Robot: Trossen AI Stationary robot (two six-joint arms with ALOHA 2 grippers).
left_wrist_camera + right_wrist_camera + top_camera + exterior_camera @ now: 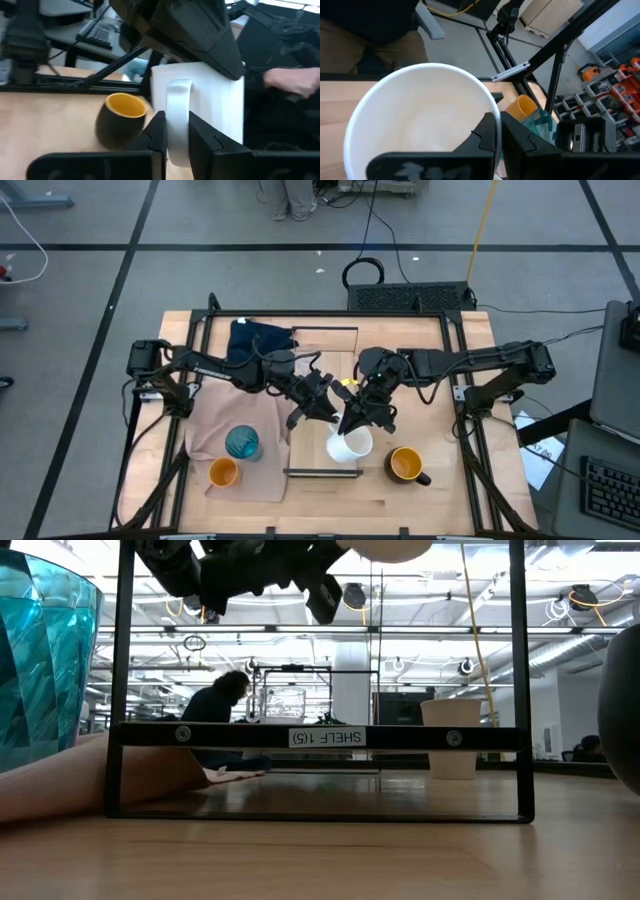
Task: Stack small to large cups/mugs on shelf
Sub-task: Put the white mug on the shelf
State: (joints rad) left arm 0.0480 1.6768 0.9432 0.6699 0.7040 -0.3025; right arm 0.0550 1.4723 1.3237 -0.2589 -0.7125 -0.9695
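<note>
The white mug [350, 445] hangs above the light-wood shelf [325, 345], with both grippers shut on it. My left gripper [176, 140] comes from the table's left, and my right gripper [500, 131] from the right. The dark-handled orange mug [405, 465] stands on the table to the shelf's right. The teal tumbler [242, 443] and the small orange cup [222, 472] stand on the beige cloth to the left. In the low view a beige-grey cup [450, 735] stands beyond the shelf's black frame [200, 735]. My left gripper pinches the white mug's handle [177, 105] between its two fingers, one on each side of the loop. The fingers point level, from the table's left. The mug is lifted clear of the shelf. My right gripper pinches the mug's rim [487, 107], one finger inside the mug and one outside. The fingers slant down from the table's right. The mug hangs below them, clear of the shelf, its mouth up.
A dark blue cloth [260, 340] lies at the table's far left. The beige cloth [215, 420] covers the left part. A person sits in the room beyond the table [215, 705]. Bare tabletop shows along the near edge [330, 505].
</note>
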